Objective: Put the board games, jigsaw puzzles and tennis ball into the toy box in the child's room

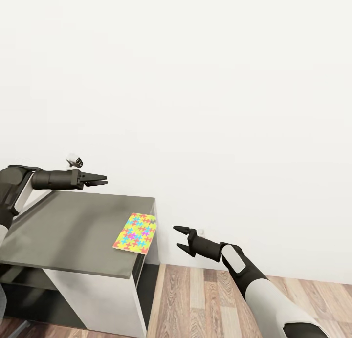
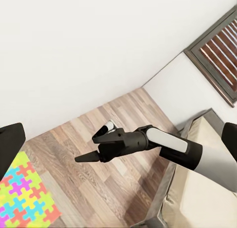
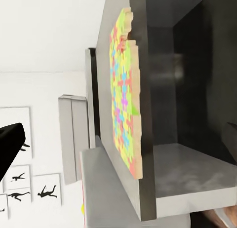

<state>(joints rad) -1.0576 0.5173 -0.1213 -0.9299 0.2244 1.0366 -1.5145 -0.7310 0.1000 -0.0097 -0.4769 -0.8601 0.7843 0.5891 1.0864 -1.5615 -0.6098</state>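
item: jigsaw puzzle [image 1: 135, 232], flat, multicoloured interlocking pieces in yellow, pink, blue, orange and green. it lay on the dark grey table [image 1: 68, 230] at the table's corner nearest the wall, its outer edge overhanging the tabletop edge slightly. in the head view it sat at about 7 o'clock from picture centre. in the right wrist view the same puzzle [image 3: 123, 95] was seen edge-on against the tabletop, and in the left wrist view a corner of it [image 2: 22, 198] showed at 8 o'clock.

item: table, dark top on a white body, with an open dark shelf beneath. it stood against a plain white wall [image 1: 195, 84], on wood-plank floor [image 1: 205, 299].

item: left gripper [image 1: 100, 179], black, held level above the table's far edge at 9 o'clock in the head view. its fingers were spread wide apart, with nothing between them.

item: right gripper [image 1: 180, 237], black, on a white-and-black forearm, hanging over the floor just beside the table corner and near the puzzle, at 6 o'clock. its fingers were spread apart and held nothing. it also appeared in the left wrist view [image 2: 89, 146], above the floorboards.

item: bed [image 2: 197, 198], beige, partly visible, beside the wall under a slatted window [image 2: 219, 50].
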